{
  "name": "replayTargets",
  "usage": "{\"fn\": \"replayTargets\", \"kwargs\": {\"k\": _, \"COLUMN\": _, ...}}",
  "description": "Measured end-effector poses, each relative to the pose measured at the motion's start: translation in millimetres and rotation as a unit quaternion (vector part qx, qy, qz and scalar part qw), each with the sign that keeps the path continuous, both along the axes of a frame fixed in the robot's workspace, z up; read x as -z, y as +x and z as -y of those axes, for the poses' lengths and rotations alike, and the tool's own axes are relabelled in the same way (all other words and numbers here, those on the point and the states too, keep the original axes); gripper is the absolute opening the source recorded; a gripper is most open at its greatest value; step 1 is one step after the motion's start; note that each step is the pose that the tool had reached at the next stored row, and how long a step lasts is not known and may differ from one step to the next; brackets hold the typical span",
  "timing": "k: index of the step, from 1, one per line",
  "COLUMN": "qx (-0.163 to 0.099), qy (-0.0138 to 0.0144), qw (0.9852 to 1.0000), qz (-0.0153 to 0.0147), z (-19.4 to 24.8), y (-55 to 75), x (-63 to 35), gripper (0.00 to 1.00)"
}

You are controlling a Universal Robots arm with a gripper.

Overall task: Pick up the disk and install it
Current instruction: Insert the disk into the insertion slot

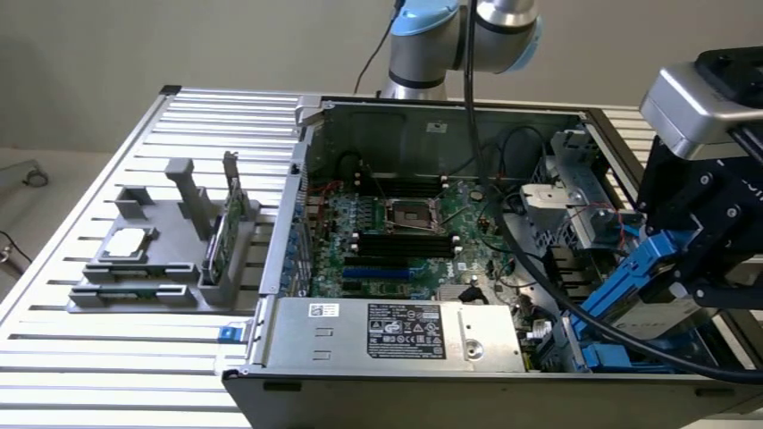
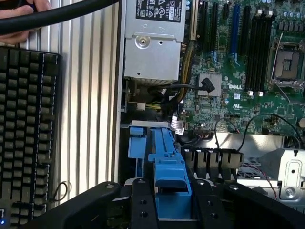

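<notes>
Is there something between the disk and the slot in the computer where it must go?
No solid thing visibly blocks it. The gripper holds the disk tilted above the blue slot. A thick black cable crosses close by the disk in the exterior view; loose wires lie beside the slot. Both may interfere.

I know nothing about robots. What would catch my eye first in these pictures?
Probably the open computer case in the middle of the exterior view, its green motherboard laid bare. Next, at that view's right, the black gripper holds the disk, bright blue rails showing, tilted over the case's edge. At that view's left, a grey holder stands on the slatted table.
</notes>
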State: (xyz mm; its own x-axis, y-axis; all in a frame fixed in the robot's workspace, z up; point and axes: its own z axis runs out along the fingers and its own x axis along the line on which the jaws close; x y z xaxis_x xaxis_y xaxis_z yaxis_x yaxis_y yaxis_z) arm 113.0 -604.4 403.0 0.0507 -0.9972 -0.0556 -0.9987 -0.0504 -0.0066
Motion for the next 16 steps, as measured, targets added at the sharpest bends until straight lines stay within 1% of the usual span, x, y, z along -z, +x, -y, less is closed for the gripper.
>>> {"fn": "replayTargets", "kwargs": {"k": 3, "qx": 0.000, "qy": 0.0012, "qw": 1.0000, "qz": 0.0001, "z": -1.4, "y": -0.1, "x": 4.0, "gripper": 0.33}}
{"fn": "replayTargets", "kwargs": {"k": 7, "qx": 0.000, "qy": 0.0035, "qw": 1.0000, "qz": 0.0000, "z": -3.1, "y": -0.3, "x": 9.6, "gripper": 0.33}}
{"fn": "replayTargets", "kwargs": {"k": 11, "qx": -0.001, "qy": 0.0055, "qw": 1.0000, "qz": 0.0000, "z": -3.4, "y": -0.3, "x": 13.5, "gripper": 0.33}}
{"fn": "replayTargets", "kwargs": {"k": 12, "qx": -0.001, "qy": 0.0055, "qw": 1.0000, "qz": 0.0000, "z": -3.5, "y": -0.3, "x": 14.1, "gripper": 0.33}}
{"fn": "replayTargets", "kwargs": {"k": 13, "qx": -0.001, "qy": 0.0062, "qw": 1.0000, "qz": 0.0001, "z": -3.6, "y": -0.2, "x": 14.9, "gripper": 0.33}}
{"fn": "replayTargets", "kwargs": {"k": 14, "qx": -0.002, "qy": 0.0062, "qw": 1.0000, "qz": 0.0000, "z": -3.6, "y": -0.2, "x": 15.6, "gripper": 0.33}}
{"fn": "replayTargets", "kwargs": {"k": 15, "qx": -0.002, "qy": 0.0058, "qw": 1.0000, "qz": 0.0000, "z": -3.5, "y": -0.2, "x": 15.8, "gripper": 0.36}}
{"fn": "replayTargets", "kwargs": {"k": 16, "qx": -0.002, "qy": 0.0058, "qw": 1.0000, "qz": 0.0000, "z": -3.5, "y": -0.2, "x": 16.2, "gripper": 0.36}}
